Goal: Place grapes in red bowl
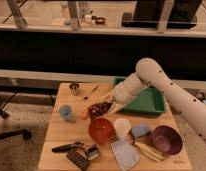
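The grapes (98,108), a dark reddish-purple bunch, are at the middle of the wooden table (56,132), just behind the rim of the red bowl (101,131). My gripper (107,105) reaches in from the right at the end of the white arm and is shut on the right side of the bunch. The red bowl is a shiny orange-red round bowl, directly in front of the grapes and next to the white cup (122,128).
An orange carrot-like piece (85,114) lies left of the grapes. A blue cup (66,113) and a metal cup (74,88) stand at the left. A green tray (148,105) lies under the arm. A dark purple bowl (166,140), a cloth (125,154) and black tools (76,152) are at the front.
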You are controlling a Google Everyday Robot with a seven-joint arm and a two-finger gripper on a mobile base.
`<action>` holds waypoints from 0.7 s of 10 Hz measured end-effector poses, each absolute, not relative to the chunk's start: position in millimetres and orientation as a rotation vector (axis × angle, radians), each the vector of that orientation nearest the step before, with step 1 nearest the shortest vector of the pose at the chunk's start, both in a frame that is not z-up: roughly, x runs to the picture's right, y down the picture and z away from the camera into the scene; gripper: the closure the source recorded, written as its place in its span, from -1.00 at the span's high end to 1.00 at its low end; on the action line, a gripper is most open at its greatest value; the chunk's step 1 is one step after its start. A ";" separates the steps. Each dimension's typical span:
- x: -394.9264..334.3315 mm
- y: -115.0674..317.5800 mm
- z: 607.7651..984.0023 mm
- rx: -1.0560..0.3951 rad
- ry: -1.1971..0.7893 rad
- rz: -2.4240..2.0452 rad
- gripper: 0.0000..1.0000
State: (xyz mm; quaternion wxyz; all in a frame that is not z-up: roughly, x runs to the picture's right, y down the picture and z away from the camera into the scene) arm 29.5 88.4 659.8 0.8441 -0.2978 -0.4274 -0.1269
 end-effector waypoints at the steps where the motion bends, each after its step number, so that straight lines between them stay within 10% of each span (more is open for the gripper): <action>1: 32.0 89.3 663.7 -0.632 -0.896 -0.262 -1.00; 7: 48.0 106.6 688.0 -0.670 -0.858 -0.245 -1.00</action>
